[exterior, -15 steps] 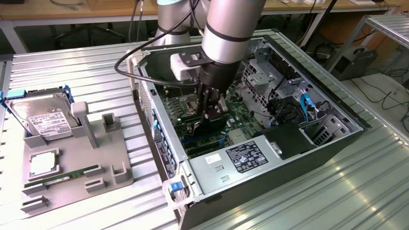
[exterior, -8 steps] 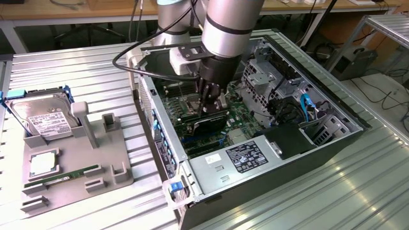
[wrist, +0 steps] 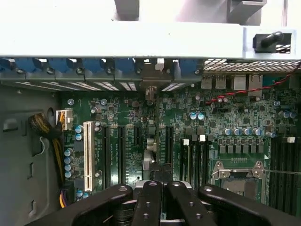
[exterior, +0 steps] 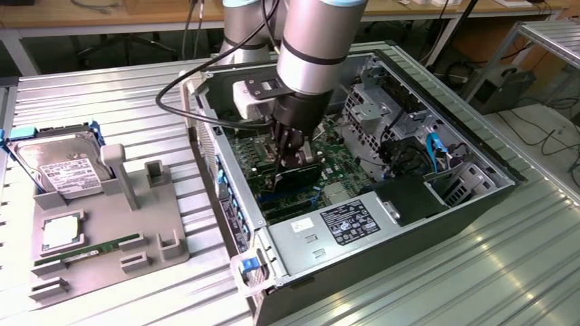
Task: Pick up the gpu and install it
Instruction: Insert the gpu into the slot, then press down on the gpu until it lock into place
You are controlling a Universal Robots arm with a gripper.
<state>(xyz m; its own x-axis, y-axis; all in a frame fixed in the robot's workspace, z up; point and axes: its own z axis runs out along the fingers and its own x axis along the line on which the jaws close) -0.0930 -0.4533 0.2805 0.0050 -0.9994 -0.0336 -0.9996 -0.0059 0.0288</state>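
Note:
The gpu [exterior: 297, 178], a thin black card, stands on edge on the green motherboard [exterior: 349, 170] inside the open computer case [exterior: 399, 244]. In the wrist view the gpu [wrist: 149, 141] shows edge-on as a narrow strip running to the case's rear slot brackets. My gripper [exterior: 295, 160] hangs straight down into the case, right on the card's upper edge. Its black fingers [wrist: 150, 197] lie side by side with no gap, so the gripper [wrist: 162, 186] is shut. I cannot tell whether the card's edge is pinched between them.
A grey parts holder [exterior: 168, 255] lies on the exterior view's left with a hard drive [exterior: 59, 166], a processor [exterior: 59, 231] and a green memory stick [exterior: 91, 248]. The power supply [exterior: 349, 221], drive cages [exterior: 381, 109] and cables crowd the case around the card.

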